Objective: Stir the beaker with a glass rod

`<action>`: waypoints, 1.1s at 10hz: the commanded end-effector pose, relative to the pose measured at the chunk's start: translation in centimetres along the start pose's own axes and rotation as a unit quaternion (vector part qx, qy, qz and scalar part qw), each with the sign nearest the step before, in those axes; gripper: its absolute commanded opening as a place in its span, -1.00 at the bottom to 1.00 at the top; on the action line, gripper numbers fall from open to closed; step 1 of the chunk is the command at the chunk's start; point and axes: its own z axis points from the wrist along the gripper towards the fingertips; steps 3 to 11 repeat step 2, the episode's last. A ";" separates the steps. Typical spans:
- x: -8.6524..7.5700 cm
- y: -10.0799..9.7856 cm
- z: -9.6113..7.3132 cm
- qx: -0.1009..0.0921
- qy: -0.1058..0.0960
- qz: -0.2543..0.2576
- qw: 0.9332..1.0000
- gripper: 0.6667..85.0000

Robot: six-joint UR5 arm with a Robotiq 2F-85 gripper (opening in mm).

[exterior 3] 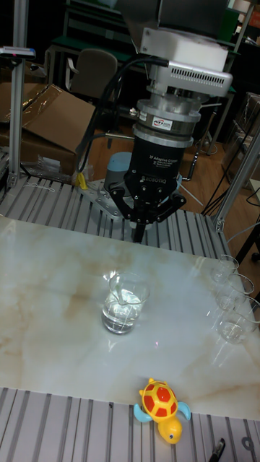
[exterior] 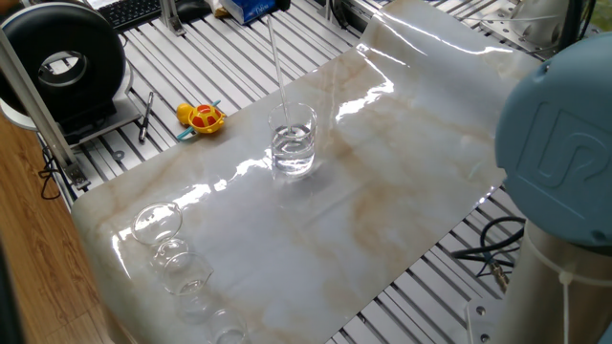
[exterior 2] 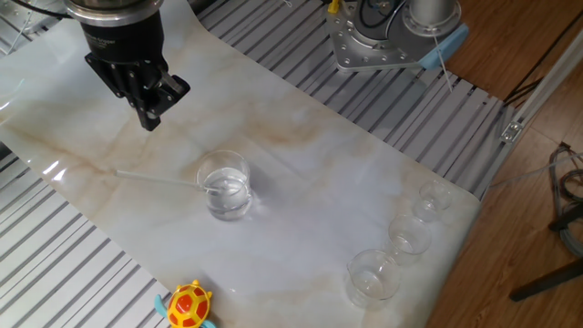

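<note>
Currently: thin transparent glass rod (exterior: pixel 278 72) leans unheld in clear cylindrical water-filled beaker (exterior: pixel 293 140); black two-finger gripper (exterior 2: pixel 148 117), fingers together, hangs apart.

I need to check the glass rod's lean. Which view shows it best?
One fixed view: the glass rod rises slanted from the beaker against grey slats. The other fixed view shows a faint line on the marble; the tall view barely shows it.
</note>
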 end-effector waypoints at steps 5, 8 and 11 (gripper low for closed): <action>0.9 0.7 -0.2 -0.014 0.016 0.012 1.000 -0.99; 0.9 0.7 -0.2 -0.014 0.016 0.012 1.000 -0.99; 0.9 0.7 -0.2 -0.014 0.016 0.012 1.000 -0.99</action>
